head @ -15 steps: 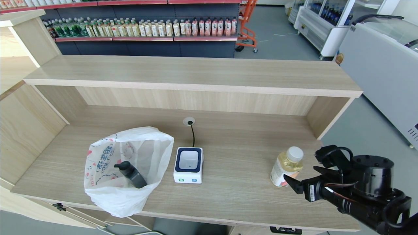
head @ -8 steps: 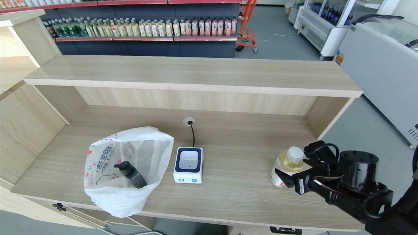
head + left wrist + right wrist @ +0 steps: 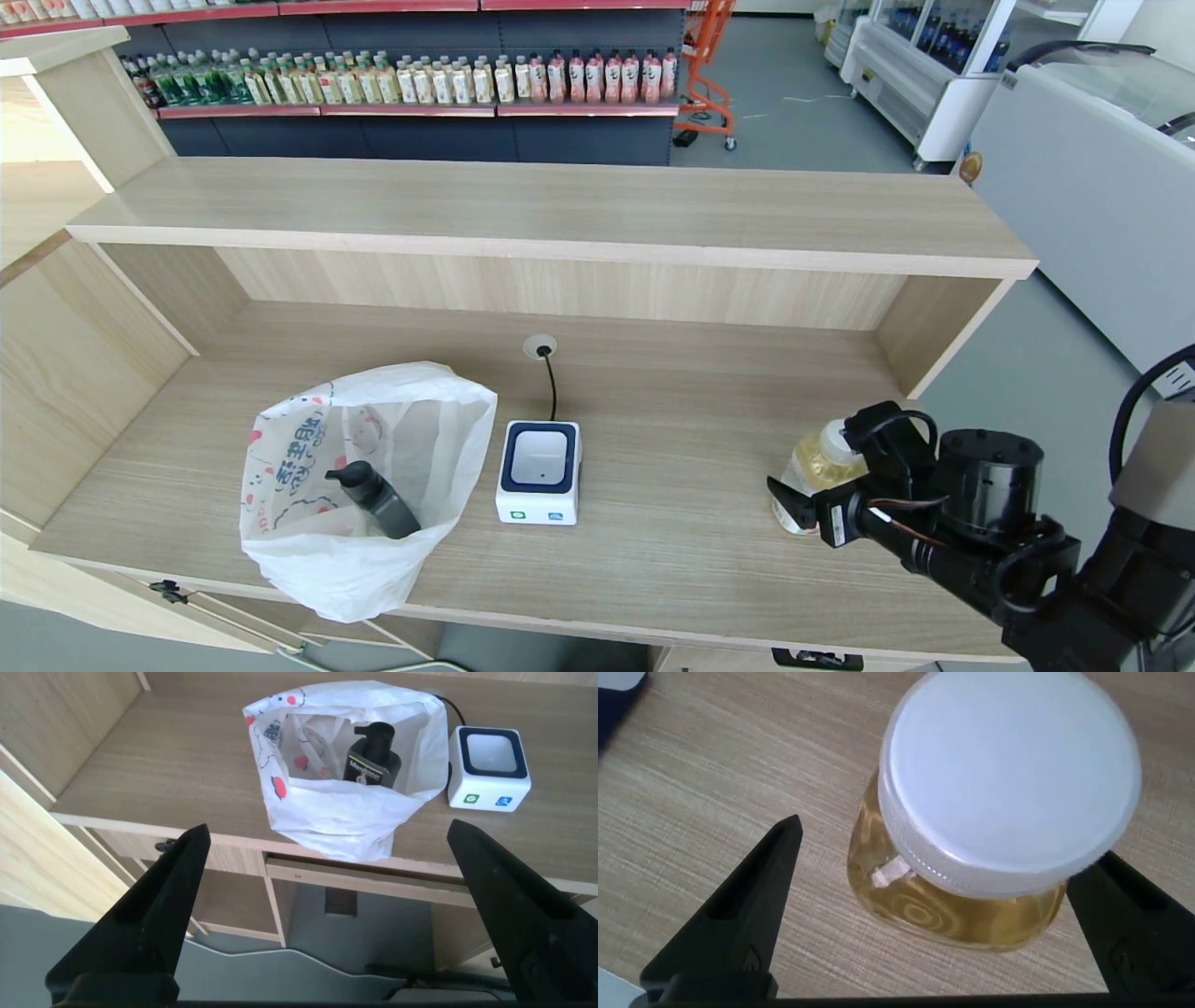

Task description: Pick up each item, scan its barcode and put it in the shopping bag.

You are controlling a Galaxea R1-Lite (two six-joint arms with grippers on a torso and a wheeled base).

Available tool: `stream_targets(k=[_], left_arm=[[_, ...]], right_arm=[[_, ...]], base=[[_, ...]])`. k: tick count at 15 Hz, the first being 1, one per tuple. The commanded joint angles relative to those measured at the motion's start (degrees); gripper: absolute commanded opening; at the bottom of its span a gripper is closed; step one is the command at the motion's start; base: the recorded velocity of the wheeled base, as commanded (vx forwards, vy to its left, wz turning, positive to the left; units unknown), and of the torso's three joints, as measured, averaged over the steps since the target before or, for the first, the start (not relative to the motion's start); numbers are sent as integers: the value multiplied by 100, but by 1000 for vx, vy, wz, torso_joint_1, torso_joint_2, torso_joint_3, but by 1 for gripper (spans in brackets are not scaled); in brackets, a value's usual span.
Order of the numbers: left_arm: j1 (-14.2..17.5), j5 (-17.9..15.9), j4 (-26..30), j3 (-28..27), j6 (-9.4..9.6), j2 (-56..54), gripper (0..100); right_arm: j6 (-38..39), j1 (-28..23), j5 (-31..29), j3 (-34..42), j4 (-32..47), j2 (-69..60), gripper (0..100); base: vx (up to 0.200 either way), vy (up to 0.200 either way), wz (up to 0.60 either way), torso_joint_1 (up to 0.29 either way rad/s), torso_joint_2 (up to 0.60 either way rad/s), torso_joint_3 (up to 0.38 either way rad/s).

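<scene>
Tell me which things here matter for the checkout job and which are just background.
Job: yellow drink bottle, barcode scanner, shopping bag, dark pump bottle inside it.
Background: shelved drinks, orange trolley, freezer.

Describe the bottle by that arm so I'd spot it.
On the wooden counter, go to the right end, past the white barcode scanner. The bottle stands upright, inside the open right end effector. Unlike the black pump bottle in the shopping bag, it's clear, with yellow liquid and a white cap.
</scene>
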Motion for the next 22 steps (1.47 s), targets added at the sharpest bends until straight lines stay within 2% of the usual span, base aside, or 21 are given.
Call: stream_targets(k=[1, 12, 13, 22], left_arm=[[0, 4, -1, 0, -2, -2, 100], [0, 4, -1, 0, -2, -2, 100], [0, 4, -1, 0, -2, -2, 100], [0, 4, -1, 0, -2, -2, 100]], right_arm=[[1, 10, -1, -83, -33, 160, 100], [-95, 45, 192, -654, -340, 784, 100], [-95, 45, 271, -654, -340, 784, 0], [-289, 37, 491, -531, -630, 661, 0]], base=[[0, 0, 0, 0, 0, 0], [0, 0, 0, 0, 0, 0], [0, 0, 0, 0, 0, 0], [0, 0, 0, 0, 0, 0]])
